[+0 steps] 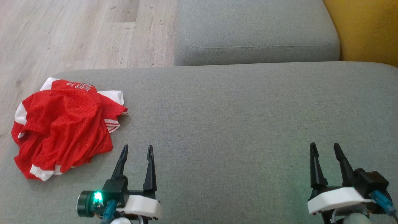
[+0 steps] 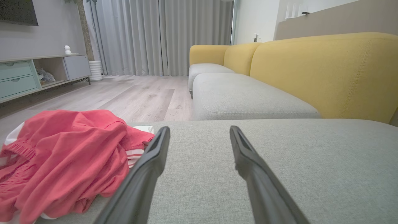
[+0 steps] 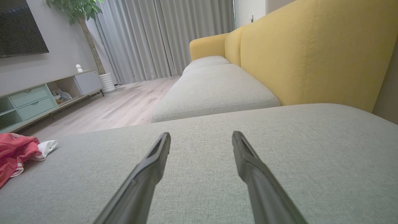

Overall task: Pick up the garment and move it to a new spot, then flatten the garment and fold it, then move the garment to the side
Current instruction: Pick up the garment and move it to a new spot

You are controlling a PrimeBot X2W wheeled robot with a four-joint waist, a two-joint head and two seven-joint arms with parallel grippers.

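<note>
A crumpled red mesh jersey with white trim [image 1: 62, 124] lies at the left end of a grey fabric sofa cushion [image 1: 233, 124], just left of the left gripper [image 1: 137, 147]. That gripper and the right gripper [image 1: 324, 144], well to the right, have their fingers spread and hold nothing. The jersey looks light and limp, so pinching a raised fold seems best.

Head view looks down onto the grey cushion [image 1: 236, 124]. Both wrist views sit low over it, facing the far curtains [image 2: 161, 37]. All three share the garment [image 1: 62, 124] at left.
</note>
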